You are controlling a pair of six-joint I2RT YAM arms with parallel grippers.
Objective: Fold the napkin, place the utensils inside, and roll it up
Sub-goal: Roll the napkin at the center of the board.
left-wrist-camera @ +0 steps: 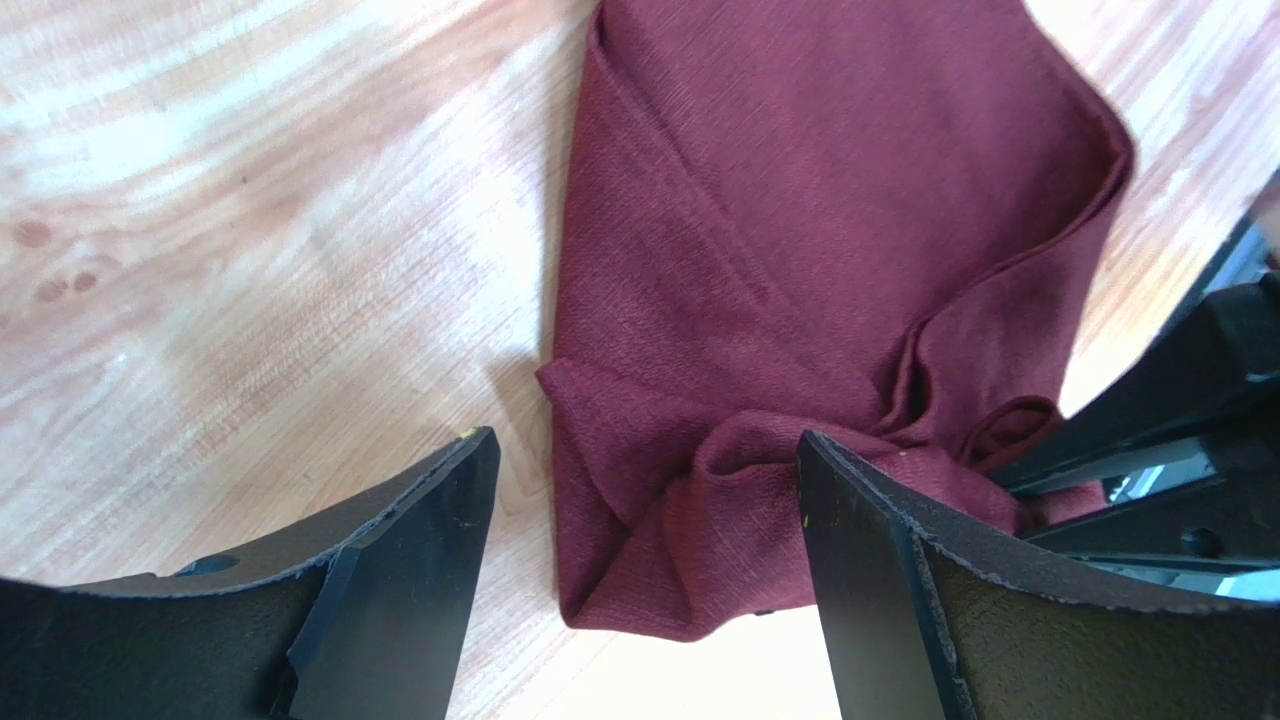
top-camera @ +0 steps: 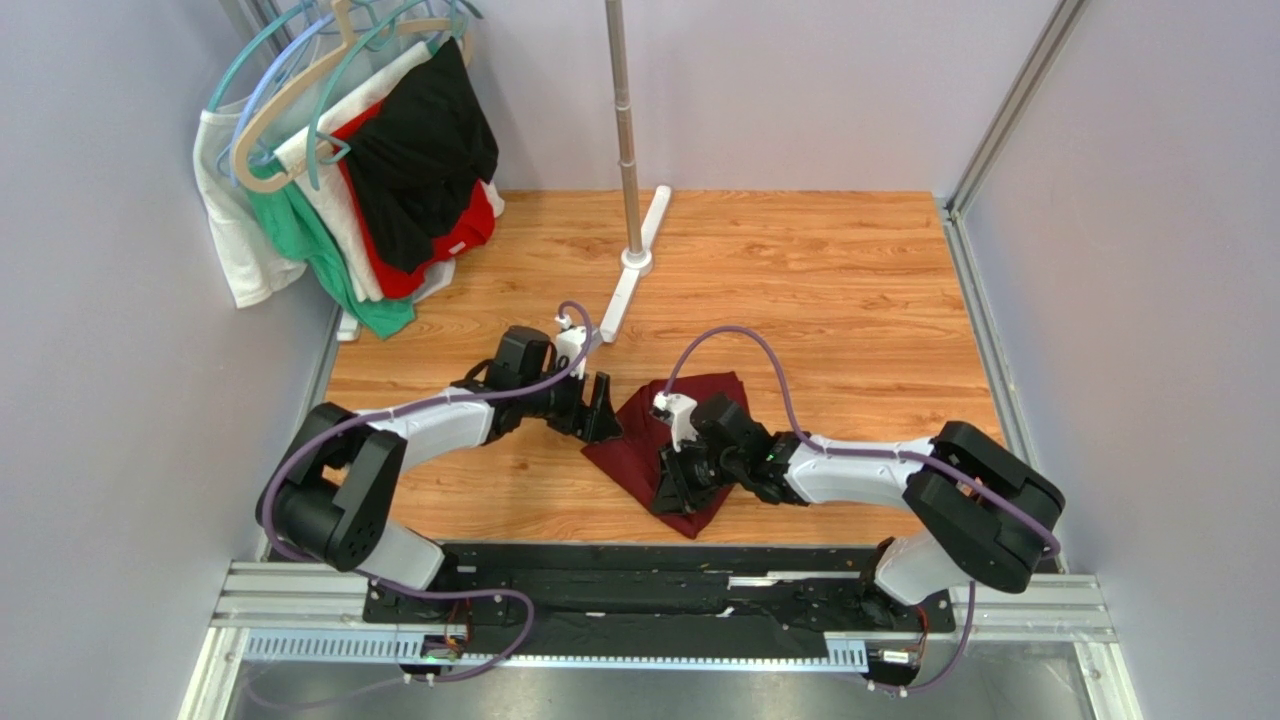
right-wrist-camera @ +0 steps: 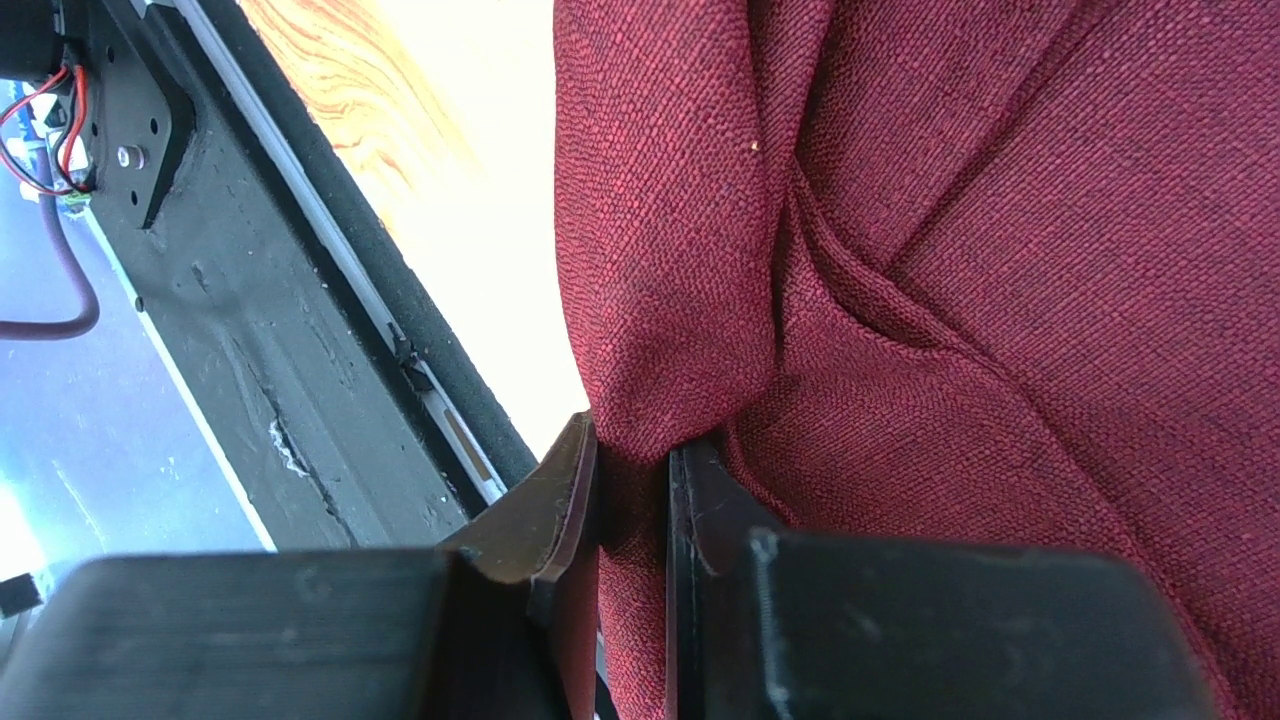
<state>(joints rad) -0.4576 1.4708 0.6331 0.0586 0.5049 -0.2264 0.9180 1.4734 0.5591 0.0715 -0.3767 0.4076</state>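
Underneath all, wood-grain tabletop (top-camera: 842, 270): pale orange planks, smooth finish. At far left corner, bundle of garments (top-camera: 376, 165) on thin curved hangers, red, black, white and green, soft and drooping. At far centre, bright metal pole (top-camera: 621, 90), round and upright on a white foot. Mid-table between the arms, napkin (top-camera: 624, 450): dark maroon, coarse matte weave, folded to a rough wedge, bunched and creased at one end. Over that bunched end, left gripper (left-wrist-camera: 639, 473), black tapered fingers spread wide, nothing grasped. Beside the black base rail (right-wrist-camera: 301, 345), right gripper (right-wrist-camera: 631, 465) clenched on a pinched fold of the napkin.
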